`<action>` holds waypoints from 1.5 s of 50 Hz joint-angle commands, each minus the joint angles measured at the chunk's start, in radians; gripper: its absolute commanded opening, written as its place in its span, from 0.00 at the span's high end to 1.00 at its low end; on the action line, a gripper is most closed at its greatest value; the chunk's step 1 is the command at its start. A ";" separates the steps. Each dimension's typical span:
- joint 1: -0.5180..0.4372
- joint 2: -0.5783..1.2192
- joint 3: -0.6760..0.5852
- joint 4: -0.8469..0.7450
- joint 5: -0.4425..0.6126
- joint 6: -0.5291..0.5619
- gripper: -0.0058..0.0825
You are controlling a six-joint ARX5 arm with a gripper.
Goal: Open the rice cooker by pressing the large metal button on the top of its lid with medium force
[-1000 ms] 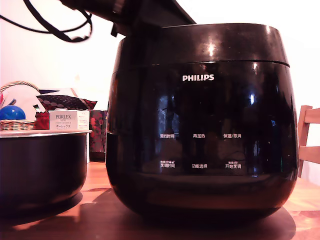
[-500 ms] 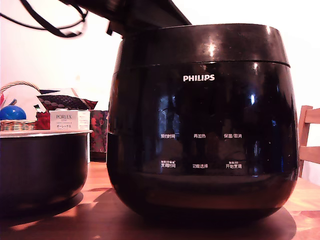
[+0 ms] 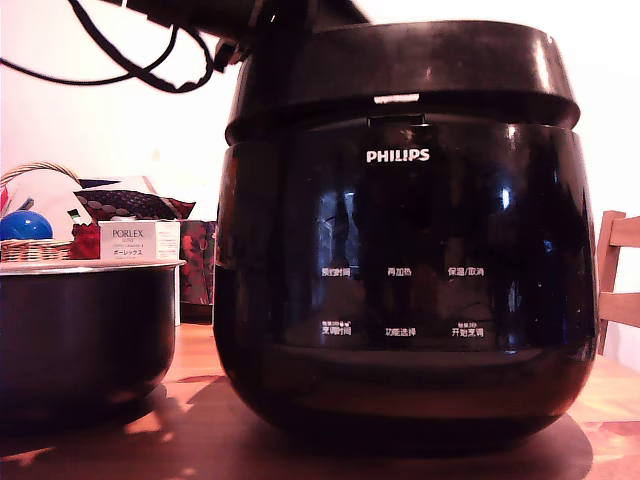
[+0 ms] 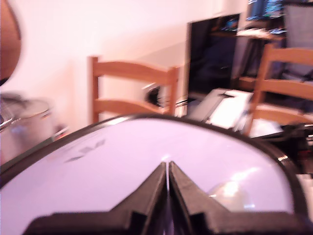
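The glossy black rice cooker with the white PHILIPS logo fills the exterior view. Its lid stands slightly raised, with a narrow gap and a latch notch showing at the front. My arm reaches in over the lid from the exterior view's upper left; the fingers are hidden there. In the wrist view my gripper is shut, tips pressed together with nothing between them, just above the shiny lid top. A pale round blurred spot lies beside the fingers; I cannot tell if it is the button.
A smaller dark pot with a pale rim stands at the exterior view's left. Behind it are a white PORLEX box and a basket with a blue ball. A wooden chair stands at the right edge. Arm cables hang above.
The lid has popped up from flush to slightly raised, opening a gap at its front. The arm and its cables have shifted over the lid.
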 commanded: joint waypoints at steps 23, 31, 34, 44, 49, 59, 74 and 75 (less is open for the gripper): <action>-0.001 -0.201 -0.027 -0.146 -0.274 0.058 0.96; 0.022 -0.247 -0.027 -0.206 -0.340 0.059 0.96; 0.036 -0.262 -0.027 -0.227 -0.358 0.059 0.96; 0.100 -0.305 -0.027 -0.293 -0.420 0.060 0.96; 0.145 -0.327 -0.027 -0.322 -0.439 0.060 0.96; 0.256 -0.375 -0.027 -0.384 -0.451 0.081 0.96; 0.425 -0.433 -0.027 -0.450 -0.428 0.081 0.96; 0.433 -0.436 -0.027 -0.452 -0.422 0.081 0.96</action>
